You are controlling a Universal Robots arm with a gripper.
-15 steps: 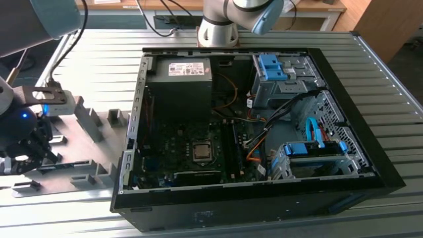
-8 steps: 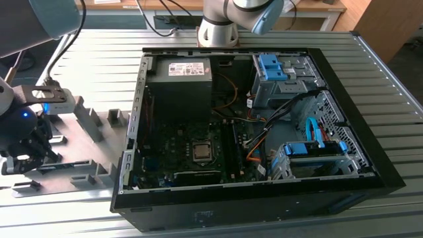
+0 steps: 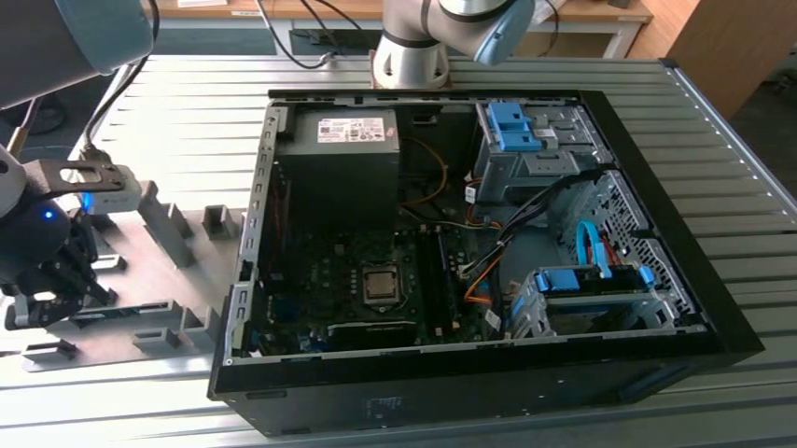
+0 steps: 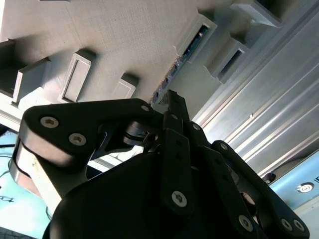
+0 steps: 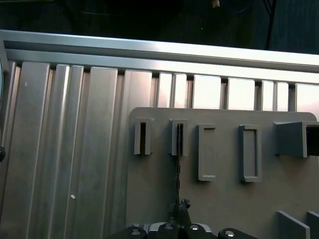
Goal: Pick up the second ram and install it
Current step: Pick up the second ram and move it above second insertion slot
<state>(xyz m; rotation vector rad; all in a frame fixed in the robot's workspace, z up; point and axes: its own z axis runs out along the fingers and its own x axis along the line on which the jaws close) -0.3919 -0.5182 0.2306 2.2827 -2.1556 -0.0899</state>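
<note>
Second ram (image 5: 177,174) stands on edge, long axis toward gripper (image 5: 178,205).

second ram (image 4: 195,42) | thin blue-green board | standing on edge | one end in grey holder slot (image 5: 173,142)

This is a robotics lab or test workshop set up for computer assembly. In the exterior view a ribbed aluminium table (image 3: 697,140) fills most of the frame, and the base of a robot arm (image 3: 412,56) stands on it at top centre. An open desktop computer case (image 3: 498,392) lies at centre, its motherboard exposed. At the left, a grey fixture plate (image 3: 131,271) carries upright holder blocks, and the second ram (image 4: 195,42) stands on edge in one. Cables (image 3: 293,37), a wooden desk (image 3: 598,14) and a wooden cabinet (image 3: 722,47) line the top edge.
</note>
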